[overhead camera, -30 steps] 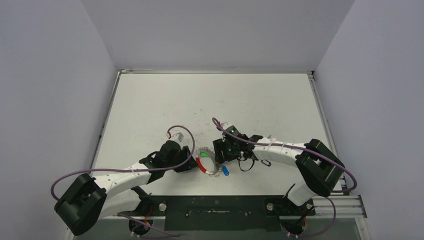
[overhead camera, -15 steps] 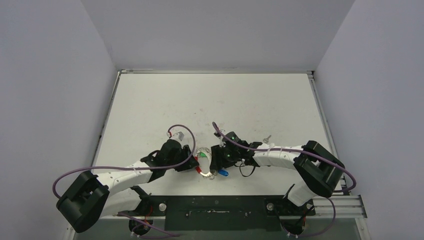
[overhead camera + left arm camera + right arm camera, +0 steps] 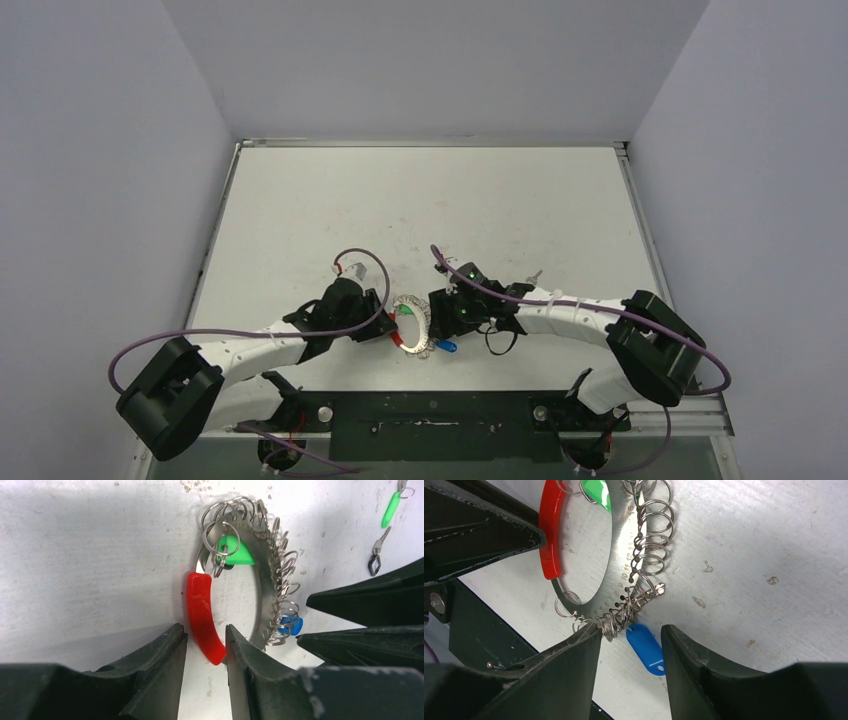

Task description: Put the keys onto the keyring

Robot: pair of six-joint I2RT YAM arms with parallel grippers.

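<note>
Right wrist view: silvery coiled keyring with red section [image 3: 616, 570] and green plastic key head [image 3: 596, 492] cropped at the top edge. Left wrist view: blue plastic key head [image 3: 296, 627] partly behind the coils.

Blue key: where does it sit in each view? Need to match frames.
Top external: blue key, at the keyring's near-right edge.
Left wrist: blue key, right of centre, partly behind wire rings.
Right wrist: blue key, bottom centre, between the right pincer's tips.
Shared landmark: red section of the keyring.

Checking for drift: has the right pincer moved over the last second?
Yes. Seen from above, the right pincer has shifted slightly down-frame, closer to the black base plate.
</note>
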